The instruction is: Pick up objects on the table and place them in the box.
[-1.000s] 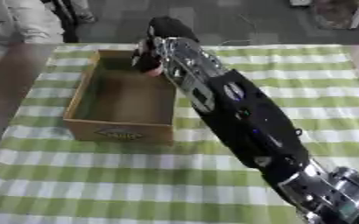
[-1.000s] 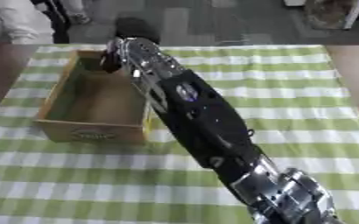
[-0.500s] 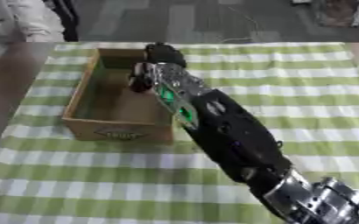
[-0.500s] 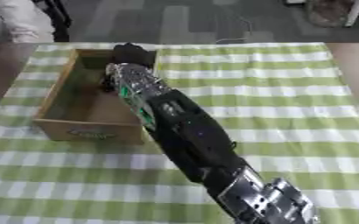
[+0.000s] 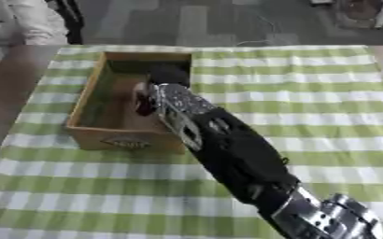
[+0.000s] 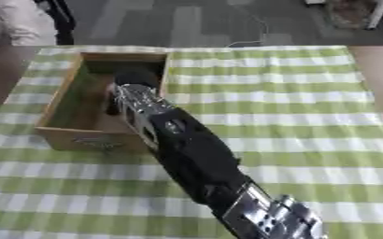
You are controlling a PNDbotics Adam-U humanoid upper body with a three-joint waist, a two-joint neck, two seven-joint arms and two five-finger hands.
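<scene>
An open wooden box [image 5: 87, 100] stands at the left of the table, on the green and white checked cloth [image 5: 309, 93]. My right arm [image 5: 227, 149] comes up from the lower right and reaches over the box's right wall. My right hand [image 5: 168, 75] hangs inside the box, its black fingers curled. A small dark red thing with a pale top [image 5: 143, 99] sits against the hand's left side, low in the box; I cannot make out what it is. The arm hides part of the box's right wall. My left hand shows in neither view.
The brown table edge [image 5: 7, 116] runs bare along the left of the cloth. Beyond the far edge lies grey floor, with a dark round object [image 5: 358, 9] at the upper right. The cloth right of the arm carries nothing I can see.
My right hand has come from the box's far end toward its middle and lower inside it, the red thing with it.
</scene>
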